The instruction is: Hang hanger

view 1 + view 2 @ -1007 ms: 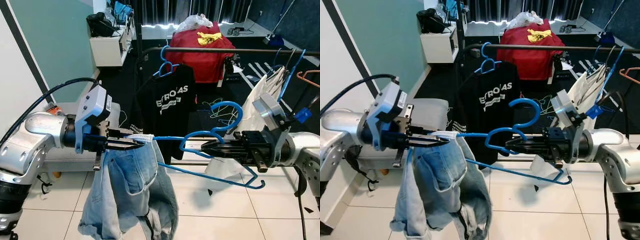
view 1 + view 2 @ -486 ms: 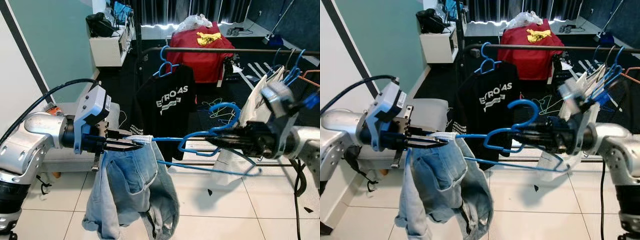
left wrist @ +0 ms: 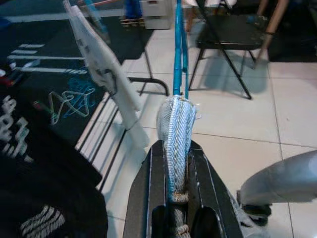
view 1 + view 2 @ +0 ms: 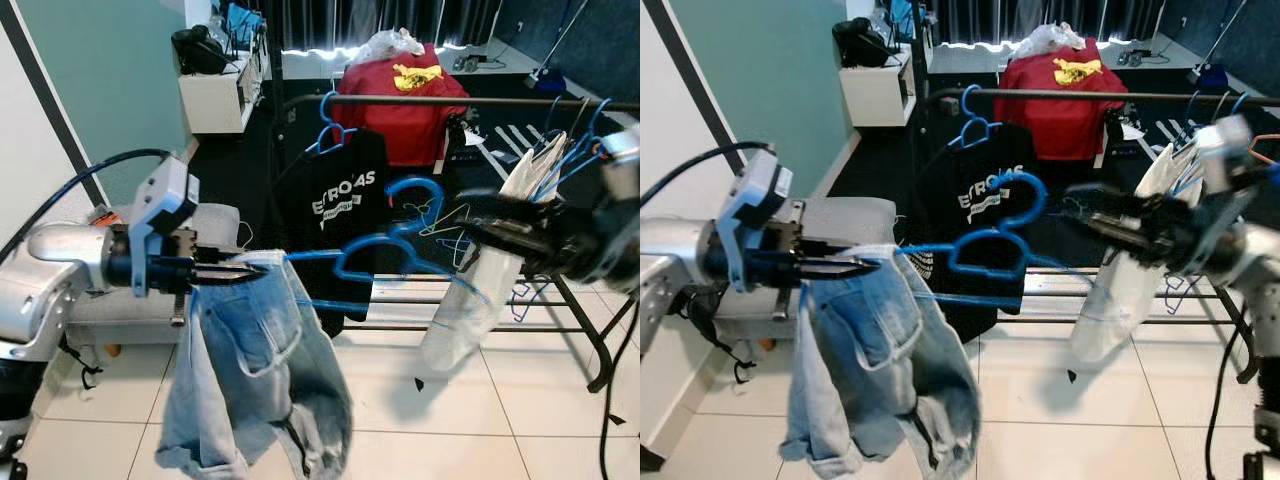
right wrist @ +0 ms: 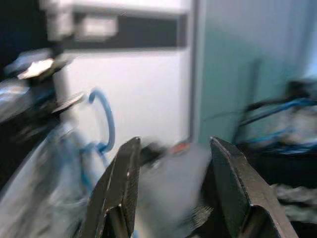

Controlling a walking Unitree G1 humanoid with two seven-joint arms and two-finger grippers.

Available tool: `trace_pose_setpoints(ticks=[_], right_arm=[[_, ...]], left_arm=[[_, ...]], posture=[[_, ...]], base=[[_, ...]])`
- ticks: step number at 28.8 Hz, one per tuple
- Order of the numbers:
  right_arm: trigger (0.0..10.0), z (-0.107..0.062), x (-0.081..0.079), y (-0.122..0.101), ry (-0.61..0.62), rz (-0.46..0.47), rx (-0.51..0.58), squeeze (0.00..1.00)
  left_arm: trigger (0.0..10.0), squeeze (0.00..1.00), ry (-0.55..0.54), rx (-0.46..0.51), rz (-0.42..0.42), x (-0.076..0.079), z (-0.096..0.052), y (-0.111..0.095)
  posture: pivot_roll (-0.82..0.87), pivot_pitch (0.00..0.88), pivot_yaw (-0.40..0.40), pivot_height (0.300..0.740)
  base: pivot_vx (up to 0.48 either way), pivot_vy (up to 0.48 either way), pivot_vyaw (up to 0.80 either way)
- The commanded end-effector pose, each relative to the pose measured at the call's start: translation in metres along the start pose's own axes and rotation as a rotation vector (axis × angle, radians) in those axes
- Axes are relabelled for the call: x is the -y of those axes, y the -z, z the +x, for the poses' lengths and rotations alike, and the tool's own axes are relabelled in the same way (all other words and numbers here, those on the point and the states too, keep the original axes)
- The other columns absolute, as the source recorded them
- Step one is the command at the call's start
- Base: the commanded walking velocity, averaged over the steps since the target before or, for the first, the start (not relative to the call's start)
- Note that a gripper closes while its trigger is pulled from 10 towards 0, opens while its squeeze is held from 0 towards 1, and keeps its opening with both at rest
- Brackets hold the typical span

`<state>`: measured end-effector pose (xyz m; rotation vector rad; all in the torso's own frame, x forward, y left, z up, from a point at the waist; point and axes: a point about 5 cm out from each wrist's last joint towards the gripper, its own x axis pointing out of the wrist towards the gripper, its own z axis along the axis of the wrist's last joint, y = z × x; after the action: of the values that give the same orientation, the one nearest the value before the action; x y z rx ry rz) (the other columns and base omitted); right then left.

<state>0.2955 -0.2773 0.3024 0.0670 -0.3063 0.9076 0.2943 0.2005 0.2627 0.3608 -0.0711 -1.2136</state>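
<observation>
blue plastic hanger (image 4: 985, 250) is lying roughly level in front of the robot, its long axis running across from the robot's left toward its right and its hook (image 4: 1025, 195) curling upward near the middle. pale denim jeans (image 4: 875, 370) are draping from the hanger's left end and hanging down toward the white tiled floor (image 4: 450, 420). the left end effector (image 4: 235, 272) is reaching in from the left with its two black fingers (image 3: 198, 168) pinched together on that end of the hanger, where the denim is bunching; the left wrist view is showing the blue bar and a fold of cloth squeezed between them. the right end effector (image 4: 480, 222) is sitting apart from the hanger, blurred, beside a white garment (image 4: 470, 300) on the clothes rack (image 4: 430, 101); in the right wrist view its fingers (image 5: 121, 183) are standing wide apart with nothing between them. behind, a black printed t-shirt (image 4: 335, 205) is hanging on another blue hanger from the rack's dark rail, and a red cloth (image 4: 405, 105) is lying over something further back.
</observation>
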Motion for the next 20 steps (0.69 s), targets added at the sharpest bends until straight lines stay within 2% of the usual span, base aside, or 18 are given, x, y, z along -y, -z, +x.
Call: trace_pose_setpoints(ticks=[1, 2, 4, 6, 7, 8, 9, 10, 11, 13, 14, 16, 17, 20], right_arm=[[10.0, -0.01, 0.02, -0.006, 0.245, -0.021, 0.084, 0.0], [10.0, -0.01, 0.02, -0.006, 0.245, -0.021, 0.084, 0.0], [10.0, -0.02, 0.032, -0.001, 0.405, -0.002, 0.14, 0.0], [10.0, -0.02, 0.032, -0.001, 0.405, -0.002, 0.14, 0.0], [10.0, -0.024, 0.033, 0.007, 0.442, 0.022, 0.147, 0.0], [10.0, -0.024, 0.027, 0.018, 0.418, 0.052, 0.135, 0.0], [10.0, -0.024, 0.027, 0.018, 0.418, 0.052, 0.135, 0.0], [10.0, -0.02, 0.012, 0.032, 0.323, 0.097, 0.099, 0.0], [10.0, -0.011, -0.02, 0.06, 0.125, 0.175, -0.008, 0.0], [10.0, -0.011, -0.02, 0.06, 0.125, 0.175, -0.008, 0.0], [10.0, -0.009, -0.031, 0.069, 0.065, 0.203, -0.05, 0.0], [10.0, -0.006, -0.058, 0.096, -0.078, 0.316, -0.169, 0.0], [10.0, -0.006, -0.066, 0.104, -0.116, 0.356, -0.204, 0.0], [10.0, -0.006, -0.072, 0.111, -0.142, 0.387, -0.24, 0.0]], left_arm=[[0.0, 0.0, -0.092, -0.008, 0.035, -0.01, -0.016, -0.006], [0.0, 0.0, -0.092, -0.008, 0.035, -0.01, -0.016, -0.006], [0.0, 0.0, -0.124, -0.008, 0.021, -0.013, -0.02, -0.003], [0.0, 0.0, -0.124, -0.008, 0.021, -0.013, -0.02, -0.003], [0.0, 0.0, -0.137, 0.001, 0.014, -0.013, -0.021, -0.003], [0.0, 0.0, -0.155, 0.025, 0.0, -0.014, -0.022, -0.003], [0.0, 0.0, -0.155, 0.025, 0.0, -0.014, -0.022, -0.003], [0.0, 0.0, -0.18, 0.053, -0.026, -0.014, -0.024, -0.003], [0.0, 0.0, -0.207, 0.101, -0.064, -0.015, -0.026, -0.004], [0.0, 0.0, -0.207, 0.101, -0.064, -0.015, -0.026, -0.004], [0.0, 0.0, -0.212, 0.115, -0.074, -0.016, -0.026, -0.006], [0.0, 0.0, -0.229, 0.177, -0.075, -0.018, -0.023, -0.014], [0.0, 0.0, -0.236, 0.197, -0.072, -0.019, -0.023, -0.017], [0.0, 0.0, -0.244, 0.216, -0.068, -0.02, -0.022, -0.019]], posture=[[0.01, 0.0, 0.035, 0.74], [0.01, 0.0, 0.035, 0.74], [0.02, 0.0, 0.033, 0.74], [0.02, 0.0, 0.033, 0.74], [0.02, 0.0, 0.034, 0.74], [0.02, 0.0, 0.032, 0.74], [0.02, 0.0, 0.032, 0.74], [0.02, 0.0, 0.034, 0.74], [0.02, 0.0, 0.033, 0.74], [0.02, 0.0, 0.033, 0.74], [0.02, 0.0, 0.033, 0.74], [0.03, 0.0, 0.026, 0.74], [0.03, 0.0, 0.026, 0.74], [0.03, 0.0, 0.026, 0.74]], base=[[0.0, 0.0, 0.0], [0.0, 0.0, 0.0], [0.0, 0.0, 0.0], [0.0, 0.0, 0.0], [0.0, 0.0, 0.0], [0.0, 0.0, 0.0], [0.0, 0.0, 0.0], [0.0, 0.0, 0.0], [0.0, 0.0, 0.0], [0.0, 0.0, 0.0], [0.0, 0.0, 0.0], [0.0, 0.0, 0.0], [0.0, 0.0, 0.0], [0.0, 0.0, 0.0]])
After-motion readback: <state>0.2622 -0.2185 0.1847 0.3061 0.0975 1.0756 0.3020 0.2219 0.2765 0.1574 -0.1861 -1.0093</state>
